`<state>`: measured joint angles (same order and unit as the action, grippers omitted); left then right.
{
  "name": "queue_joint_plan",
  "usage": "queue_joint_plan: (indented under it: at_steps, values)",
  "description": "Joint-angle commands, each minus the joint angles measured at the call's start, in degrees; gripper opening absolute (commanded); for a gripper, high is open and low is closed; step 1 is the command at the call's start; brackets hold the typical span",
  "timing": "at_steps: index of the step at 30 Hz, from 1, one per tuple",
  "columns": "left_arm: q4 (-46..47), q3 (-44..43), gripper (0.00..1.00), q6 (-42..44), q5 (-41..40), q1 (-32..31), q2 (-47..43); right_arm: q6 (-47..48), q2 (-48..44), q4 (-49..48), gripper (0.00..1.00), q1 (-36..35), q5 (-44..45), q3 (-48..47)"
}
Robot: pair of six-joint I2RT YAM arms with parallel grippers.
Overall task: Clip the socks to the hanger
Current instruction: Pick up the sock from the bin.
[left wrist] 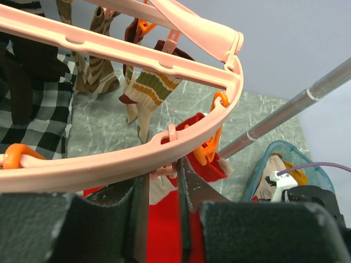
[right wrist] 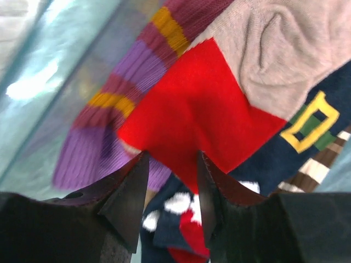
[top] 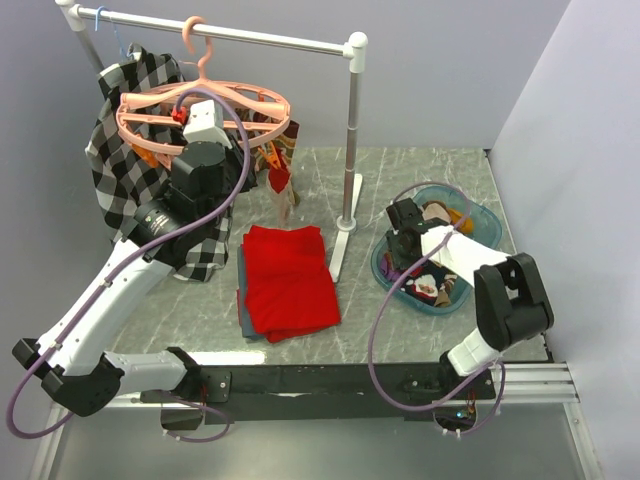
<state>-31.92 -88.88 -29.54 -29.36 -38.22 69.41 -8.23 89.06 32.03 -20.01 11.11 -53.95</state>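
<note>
Two tools stand well apart. The left tool (left wrist: 163, 183) is up at the salmon-pink hanger (left wrist: 109, 159), which hangs by its hook from the white rail (top: 250, 37). Its fingers stand narrow and almost parallel. A pink clip (left wrist: 164, 171) under the outer ring fills the gap at their tips and touches both. Just right of those tips an orange clip (left wrist: 208, 150) dangles from the same ring. Beyond the tool, past the inner ring, a brown sock with cream stripes (left wrist: 153, 87) hangs from a clip, and a second striped sock (left wrist: 96, 68) hangs further left. The black-and-white checked shirt (left wrist: 33, 109) hangs at the tool's far left. Below the tool lies the folded red cloth (top: 290, 280) on the grey marbled worktop (top: 420, 170).

The right tool (right wrist: 173, 159) is down inside the teal basket (top: 378, 262), its fingers moderately apart and closing. A red sock (right wrist: 192, 104) lies directly ahead, one corner reaching down between the fingertips; whether they touch it I cannot tell. Left of the tool lies a purple sock with yellow and maroon bands (right wrist: 109, 104). Ahead and to the right is a grey sock (right wrist: 285, 49). To the right is a navy sock with a yellow-and-green square (right wrist: 312, 120), and beneath the tips a navy sock with white dots (right wrist: 175, 205).
</note>
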Motion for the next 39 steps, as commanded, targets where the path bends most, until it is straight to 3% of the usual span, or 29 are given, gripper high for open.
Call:
queue_joint_plan:
  at_steps: [1, 5, 8, 17, 25, 27, 30, 36, 37, 39]
  values:
    - [-0.07, -1.47, 0.03, 1.15, 0.01, 0.07, -1.12, 0.23, 2.79, -4.43, 0.39, 2.07, 0.05, 1.04]
    - [-0.60, -1.82, 0.03, 1.24, -0.17, 0.07, -0.94, -0.47, 3.15, -3.47, 0.08, 2.34, -0.48, 0.34]
    - [-0.86, -1.56, 0.03, 1.50, -0.95, 0.07, -1.38, -2.05, -0.01, -2.85, 0.00, 2.26, -0.74, 0.60]
    - [-1.30, -1.56, 0.04, 1.24, -1.75, 0.07, -2.43, -6.44, -14.68, 1.80, 0.00, 2.34, -2.94, -1.15]
    - [-1.65, -1.65, 0.04, 0.54, -0.17, 0.07, -3.05, -6.62, -19.89, 3.74, 0.00, 2.34, -7.41, -0.81]
    - [-1.65, -1.47, 0.04, 0.01, 0.62, 0.07, -3.22, -7.06, -19.97, 2.52, 0.00, 2.43, -12.48, -0.02]
    - [-1.83, -1.21, 0.04, -0.26, 1.24, 0.07, -3.66, -8.12, -19.45, -0.46, 0.13, 2.78, -13.58, 2.00]
    - [-1.74, 0.02, 0.04, -0.87, 1.94, -0.02, -4.37, -6.36, -13.13, -0.13, 0.32, 3.66, -3.04, -0.09]
    - [-1.74, 0.11, 0.04, -0.87, 2.20, 0.07, -4.45, -5.66, -12.25, -0.39, 0.38, 3.66, -3.64, -0.62]
    - [-1.74, 0.29, 0.04, -1.05, 2.38, 0.07, -4.46, -4.17, -10.49, -0.92, 0.41, 3.58, -6.45, -1.24]
